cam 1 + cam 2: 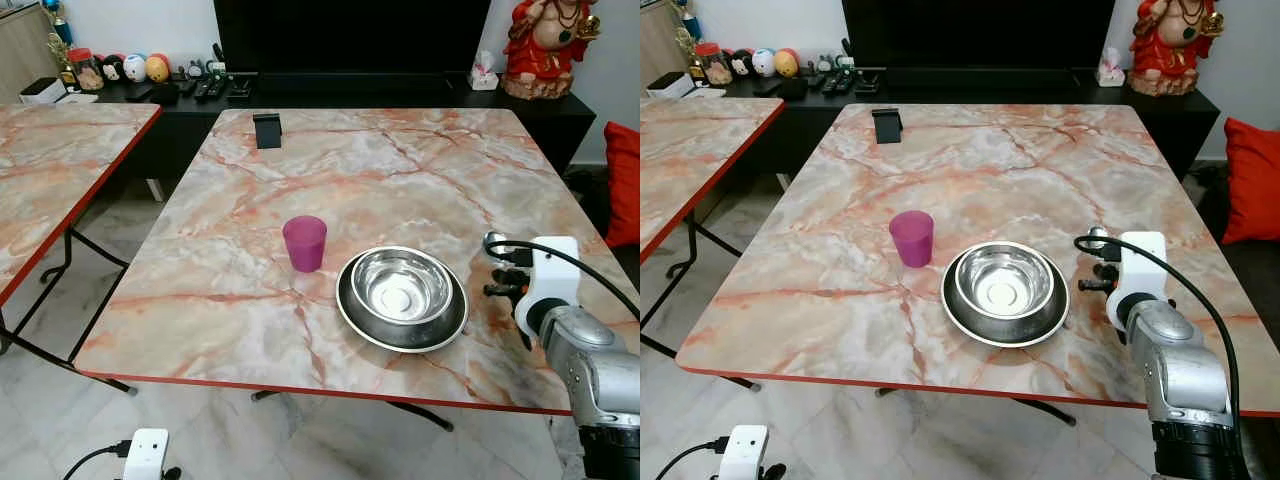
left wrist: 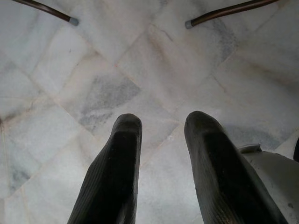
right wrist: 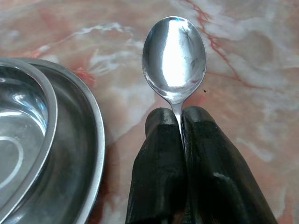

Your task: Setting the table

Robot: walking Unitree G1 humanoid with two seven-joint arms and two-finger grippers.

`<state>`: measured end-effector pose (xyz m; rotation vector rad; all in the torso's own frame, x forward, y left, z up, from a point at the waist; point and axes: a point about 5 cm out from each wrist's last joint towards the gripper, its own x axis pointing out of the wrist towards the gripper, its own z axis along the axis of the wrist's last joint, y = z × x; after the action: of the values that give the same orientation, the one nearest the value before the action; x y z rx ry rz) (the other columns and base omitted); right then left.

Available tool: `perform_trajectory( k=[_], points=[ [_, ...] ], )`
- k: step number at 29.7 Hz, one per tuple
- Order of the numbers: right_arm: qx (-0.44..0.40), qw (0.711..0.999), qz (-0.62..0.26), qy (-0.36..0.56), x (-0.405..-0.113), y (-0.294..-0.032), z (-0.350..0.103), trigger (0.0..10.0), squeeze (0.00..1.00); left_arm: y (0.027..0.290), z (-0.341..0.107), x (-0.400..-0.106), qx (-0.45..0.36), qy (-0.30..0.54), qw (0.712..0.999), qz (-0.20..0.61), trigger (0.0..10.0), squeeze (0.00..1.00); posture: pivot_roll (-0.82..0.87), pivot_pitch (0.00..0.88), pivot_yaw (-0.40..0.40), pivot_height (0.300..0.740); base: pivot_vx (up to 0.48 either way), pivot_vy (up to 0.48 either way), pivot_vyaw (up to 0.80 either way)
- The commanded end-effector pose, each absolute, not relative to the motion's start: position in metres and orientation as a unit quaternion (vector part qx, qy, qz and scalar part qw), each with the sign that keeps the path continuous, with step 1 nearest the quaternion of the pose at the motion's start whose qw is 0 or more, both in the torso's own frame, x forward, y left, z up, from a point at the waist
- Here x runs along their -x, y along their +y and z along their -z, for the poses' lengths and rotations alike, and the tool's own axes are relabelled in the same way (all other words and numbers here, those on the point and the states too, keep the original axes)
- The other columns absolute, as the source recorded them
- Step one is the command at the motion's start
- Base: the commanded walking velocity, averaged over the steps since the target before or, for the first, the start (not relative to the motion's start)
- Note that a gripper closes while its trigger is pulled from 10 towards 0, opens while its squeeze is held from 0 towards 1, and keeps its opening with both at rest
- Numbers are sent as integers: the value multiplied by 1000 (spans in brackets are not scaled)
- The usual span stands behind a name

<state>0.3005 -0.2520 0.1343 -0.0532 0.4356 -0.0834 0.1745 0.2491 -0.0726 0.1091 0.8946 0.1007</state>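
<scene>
You cannot see the spoon's (image 3: 174, 56) handle: it vanishes between the right tool's (image 3: 181, 116) pressed-together fingers (image 3: 159, 154), whose rear ends the wrist picture's edge cuts off. The steel bowl (image 3: 23, 130) and the plate (image 3: 84, 154) beneath it run off that picture's side. In the head views the second tabletop (image 1: 60, 170) is cropped, and some of the small items (image 1: 140, 68) on the dark shelf are too tiny to identify.
</scene>
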Motion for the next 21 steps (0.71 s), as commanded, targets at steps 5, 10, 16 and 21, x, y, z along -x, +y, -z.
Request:
perform_trajectory(
  k=[5, 10, 16, 21],
  points=[
    [35, 971, 34, 236, -299, -261, -133, 10000, 0, 248, 73, -174, -57, 435, 898, -45, 10000, 0, 5, 11, 32, 740, 0, 0, 0],
    [34, 970, 28, 239, -299, -261, -131, 10000, 0, 248, 73, -175, -58, 434, 898, -44, 10000, 0, 5, 12, 31, 740, 0, 0, 0],
    [5, 970, 8, 241, -301, -252, -125, 10000, 0, 247, 73, -176, -60, 432, 899, -42, 10000, 0, 8, 13, 31, 740, 0, 0, 0],
    [-12, 970, 0, 243, -302, -243, -121, 10000, 0, 247, 72, -178, -62, 430, 900, -41, 10000, 0, 11, 16, 33, 740, 0, 0, 0]
  ],
)
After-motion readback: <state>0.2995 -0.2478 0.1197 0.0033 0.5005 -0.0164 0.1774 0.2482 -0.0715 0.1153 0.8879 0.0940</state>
